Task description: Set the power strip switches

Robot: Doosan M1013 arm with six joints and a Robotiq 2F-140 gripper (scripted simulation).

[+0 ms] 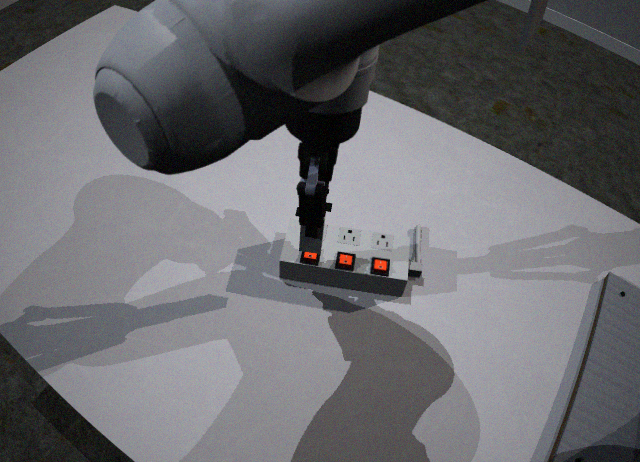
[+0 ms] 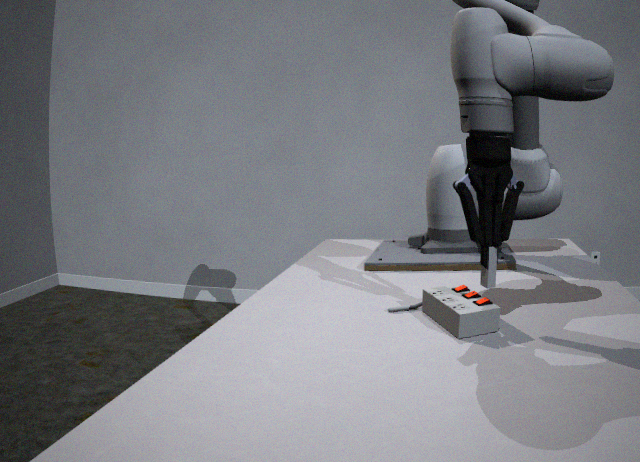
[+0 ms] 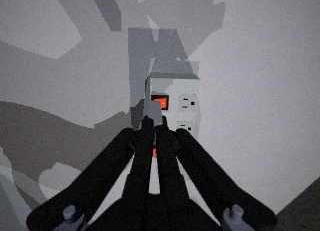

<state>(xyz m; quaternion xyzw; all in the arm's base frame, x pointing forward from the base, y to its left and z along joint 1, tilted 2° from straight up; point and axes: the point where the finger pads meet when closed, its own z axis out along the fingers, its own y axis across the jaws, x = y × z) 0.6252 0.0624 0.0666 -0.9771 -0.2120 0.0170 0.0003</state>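
Pointing straight down, the closed end effector (image 2: pixel 488 279) hangs above the power strip (image 2: pixel 460 312).

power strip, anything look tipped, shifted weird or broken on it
Nothing stands out. The power strip lies flat and upright on the table, its cable stub on the table beside it. All three switches glow red. The claw, shut on a light grey stick, hangs just above the switch row, near the end switch farthest from the cable.
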